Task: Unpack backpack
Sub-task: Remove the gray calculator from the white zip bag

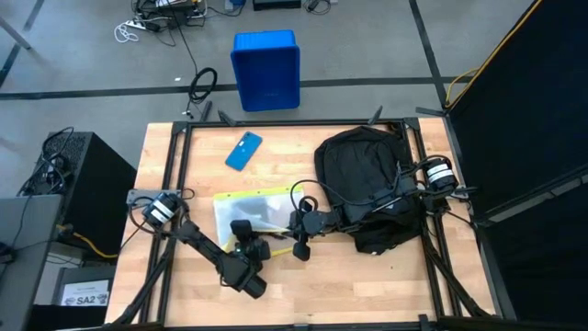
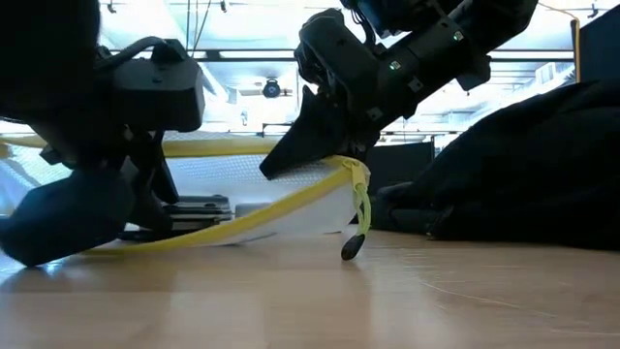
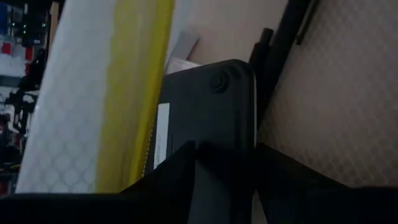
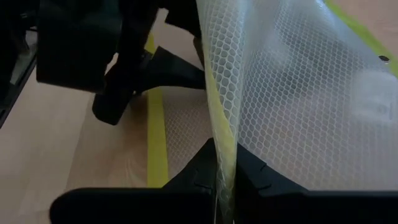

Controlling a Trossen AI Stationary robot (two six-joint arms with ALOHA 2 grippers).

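Observation:
The black backpack (image 1: 363,175) lies on the table's right half, and no gripper touches it. Left of it lies a clear mesh pouch (image 1: 253,207) with yellow trim, a dark zipper pull (image 2: 354,246) dangling from its corner. My right gripper (image 1: 299,225) is shut on the pouch's right-hand yellow edge. My left gripper (image 1: 243,232) reaches from the near side into the pouch's open mouth. Its fingers stand on either side of a flat black device (image 3: 211,106) with a white label. My left gripper has the flat black device's near end (image 3: 214,155) between its two fingers, coming slantwise from the table's near side and pointing downward. The device lies inside the pouch; whether it is clear of the table does not show. My right gripper pinches the pouch's yellow-trimmed edge (image 4: 222,155) between its two fingers, slanting down from the table's right side. That end of the pouch (image 2: 334,170) is raised off the table, while the rest (image 2: 223,228) lies on the wood.
A blue phone-sized slab (image 1: 243,150) lies on the table's far left part. A blue plastic bin (image 1: 266,69) stands on the floor beyond the far edge. Bare wood lies at the table's near right.

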